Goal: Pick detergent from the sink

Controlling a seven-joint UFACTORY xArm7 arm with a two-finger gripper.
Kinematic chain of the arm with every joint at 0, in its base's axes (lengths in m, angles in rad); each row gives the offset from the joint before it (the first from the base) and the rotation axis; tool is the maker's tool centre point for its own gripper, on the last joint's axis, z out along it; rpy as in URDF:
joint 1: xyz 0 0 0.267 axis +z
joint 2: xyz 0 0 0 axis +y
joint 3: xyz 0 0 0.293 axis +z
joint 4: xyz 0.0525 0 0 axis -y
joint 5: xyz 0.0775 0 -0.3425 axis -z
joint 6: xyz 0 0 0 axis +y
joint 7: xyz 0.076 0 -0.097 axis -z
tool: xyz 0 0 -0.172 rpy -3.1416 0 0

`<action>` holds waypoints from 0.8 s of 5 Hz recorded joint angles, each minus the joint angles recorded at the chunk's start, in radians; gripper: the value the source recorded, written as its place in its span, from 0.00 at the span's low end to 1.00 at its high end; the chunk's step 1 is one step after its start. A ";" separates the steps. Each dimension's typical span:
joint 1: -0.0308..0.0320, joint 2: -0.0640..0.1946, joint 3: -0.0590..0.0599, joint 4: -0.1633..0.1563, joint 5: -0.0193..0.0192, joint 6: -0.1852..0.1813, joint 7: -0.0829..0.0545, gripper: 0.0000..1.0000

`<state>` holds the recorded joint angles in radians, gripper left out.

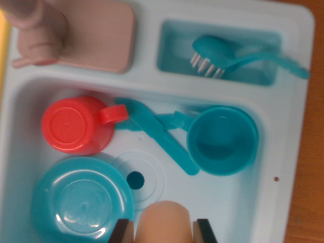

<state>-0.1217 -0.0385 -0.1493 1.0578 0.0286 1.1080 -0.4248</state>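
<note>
In the wrist view, the detergent (164,221) shows as a rounded peach-pink bottle top at the bottom edge, over the basin of the pale blue toy sink (283,167). My gripper (163,232) is shut on it, one dark finger (121,231) pressed to its left side and the other on its right. The lower part of the bottle is out of frame.
In the basin lie an upturned red cup (77,125), a teal cup (223,140), a teal utensil (158,135) and an upturned teal bowl (81,200) beside the drain (135,179). A teal brush (228,58) sits in the upper compartment. A pink faucet (38,25) stands top left. Wooden tabletop (310,152) borders the right.
</note>
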 joint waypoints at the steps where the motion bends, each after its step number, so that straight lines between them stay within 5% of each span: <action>1: 0.0000 0.000 0.000 0.000 0.0000 0.000 0.000 1.00; 4: 0.0008 -0.029 0.001 0.066 -0.0065 0.094 0.007 1.00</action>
<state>-0.1210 -0.0672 -0.1487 1.1236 0.0221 1.2021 -0.4181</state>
